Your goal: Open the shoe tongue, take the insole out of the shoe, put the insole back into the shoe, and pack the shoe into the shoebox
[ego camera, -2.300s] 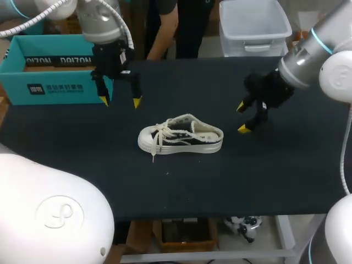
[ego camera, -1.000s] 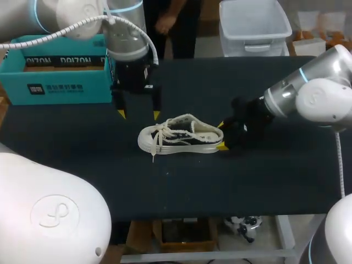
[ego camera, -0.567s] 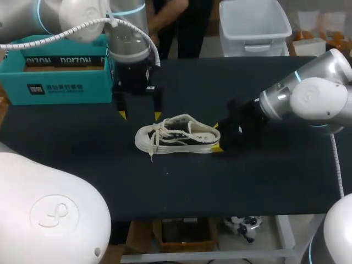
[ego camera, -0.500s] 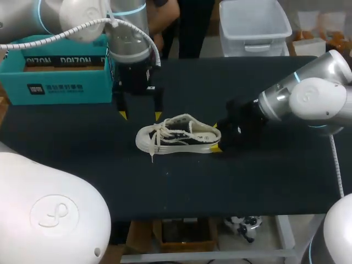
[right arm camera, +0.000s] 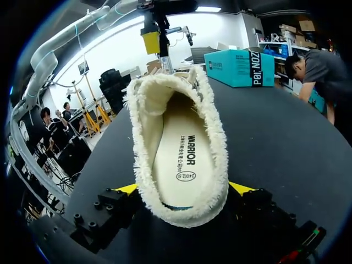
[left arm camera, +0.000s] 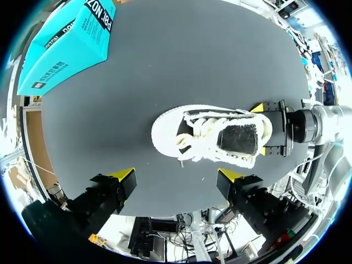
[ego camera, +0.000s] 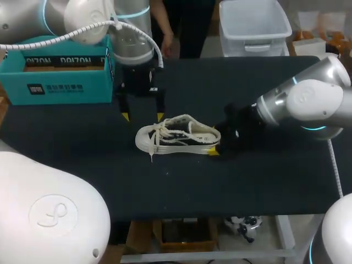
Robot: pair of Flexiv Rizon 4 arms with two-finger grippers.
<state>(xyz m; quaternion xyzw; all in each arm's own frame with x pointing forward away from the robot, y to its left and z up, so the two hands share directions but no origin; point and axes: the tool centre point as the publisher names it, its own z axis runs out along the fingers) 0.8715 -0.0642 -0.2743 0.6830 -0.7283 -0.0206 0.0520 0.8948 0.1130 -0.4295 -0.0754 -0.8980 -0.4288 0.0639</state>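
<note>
While my right gripper (ego camera: 216, 141) openly straddles the heel of the shoe (ego camera: 176, 137) at the middle of the table (ego camera: 247, 181), my left gripper (ego camera: 142, 116) hangs wide open, empty, just behind its toe end.

A big table (ego camera: 181, 187) fills most of the head view. Its top is flat and very dark, almost black, with no shine. Its front and back edges both run straight across. In both wrist views the same dark top spreads out wide, and the light on it is even
</note>
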